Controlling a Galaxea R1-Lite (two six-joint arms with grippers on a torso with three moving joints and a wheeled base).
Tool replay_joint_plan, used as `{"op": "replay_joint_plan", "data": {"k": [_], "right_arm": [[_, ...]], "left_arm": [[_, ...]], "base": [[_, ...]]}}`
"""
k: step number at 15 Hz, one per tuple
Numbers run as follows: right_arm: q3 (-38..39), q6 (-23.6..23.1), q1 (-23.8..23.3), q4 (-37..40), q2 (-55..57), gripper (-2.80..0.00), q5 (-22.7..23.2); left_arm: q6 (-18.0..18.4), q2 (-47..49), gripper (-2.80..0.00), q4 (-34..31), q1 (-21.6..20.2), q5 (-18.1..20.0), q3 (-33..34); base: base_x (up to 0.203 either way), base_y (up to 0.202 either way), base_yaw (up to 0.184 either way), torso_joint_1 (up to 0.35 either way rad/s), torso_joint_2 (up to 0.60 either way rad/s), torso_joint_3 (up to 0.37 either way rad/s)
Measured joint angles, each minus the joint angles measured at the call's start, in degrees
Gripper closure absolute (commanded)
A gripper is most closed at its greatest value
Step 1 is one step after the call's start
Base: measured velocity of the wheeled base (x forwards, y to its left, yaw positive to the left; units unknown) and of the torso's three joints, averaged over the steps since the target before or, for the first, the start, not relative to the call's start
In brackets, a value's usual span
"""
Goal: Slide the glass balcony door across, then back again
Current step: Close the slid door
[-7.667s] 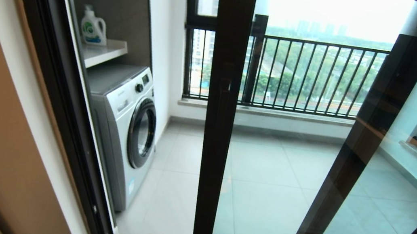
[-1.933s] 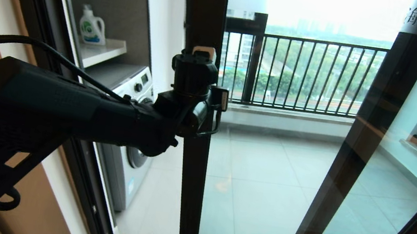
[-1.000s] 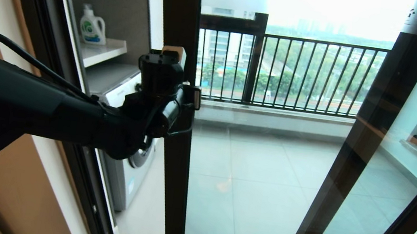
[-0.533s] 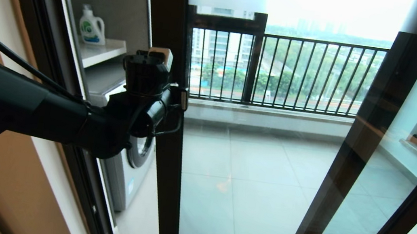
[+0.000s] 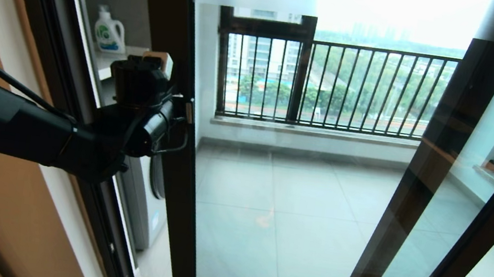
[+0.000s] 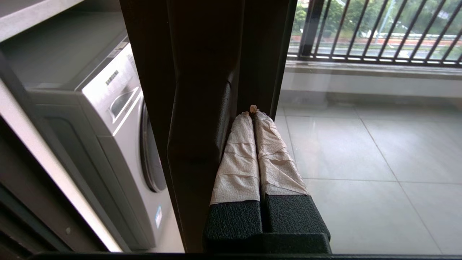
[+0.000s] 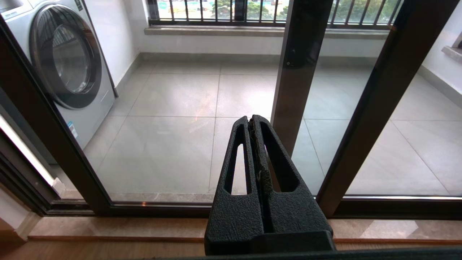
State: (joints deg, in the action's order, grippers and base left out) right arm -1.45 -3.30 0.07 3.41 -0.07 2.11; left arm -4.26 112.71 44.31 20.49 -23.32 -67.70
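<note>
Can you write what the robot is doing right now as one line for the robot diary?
left end effector: shut, tips against glass balcony door frame beside its handle | right end effector: shut, idle, low | washing machine behind glass

A white washing machine (image 5: 140, 210) stands on the grey tiled balcony floor (image 5: 293, 222), with a white detergent bottle (image 5: 110, 31) on the shelf (image 5: 107, 68) above. A black barred railing (image 5: 332, 85) fronts green trees.

One glass balcony door (image 5: 301, 165), one washing machine (image 6: 108, 119), one detergent bottle (image 5: 109, 32), two pincers (image 6: 252, 110) (image 7: 252, 121).
</note>
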Motion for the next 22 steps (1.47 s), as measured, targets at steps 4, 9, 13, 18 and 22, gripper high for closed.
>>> {"op": "replay_joint_plan", "data": {"k": [4, 9, 13, 18, 22], "right_arm": [[0.00, 0.02, 0.00, 0.00, 0.00, 0.00, 0.00], [0.00, 0.01, 0.00, -0.02, 0.00, 0.00, 0.00], [0.05, 0.00, 0.00, 0.00, 0.00, 0.00, 0.00], [0.02, 0.02, 0.00, -0.02, 0.00, 0.00, 0.01], [0.00, 0.00, 0.00, -0.02, 0.00, 0.00, -0.02]], "left_arm": [[-0.10, -2.32, 0.00, 0.24, -2.57, 2.45, 3.69], [-0.23, -4.36, 0.00, 0.33, -6.68, 5.22, 6.13], [-0.18, -4.77, 0.00, 1.94, -10.41, 7.37, 7.61], [0.00, -4.55, 0.00, 2.14, -16.00, 10.57, 7.73], [0.03, -4.42, 0.00, 2.37, -17.88, 10.36, 7.73]], "base": [[0.000, 0.000, 0.000, 0.000, 0.00, 0.000], [0.000, 0.000, 0.000, 0.000, 0.00, 0.000], [0.000, 0.000, 0.000, 0.000, 0.00, 0.000], [0.000, 0.000, 0.000, 0.000, 0.00, 0.000], [0.000, 0.000, 0.000, 0.000, 0.00, 0.000]]}}
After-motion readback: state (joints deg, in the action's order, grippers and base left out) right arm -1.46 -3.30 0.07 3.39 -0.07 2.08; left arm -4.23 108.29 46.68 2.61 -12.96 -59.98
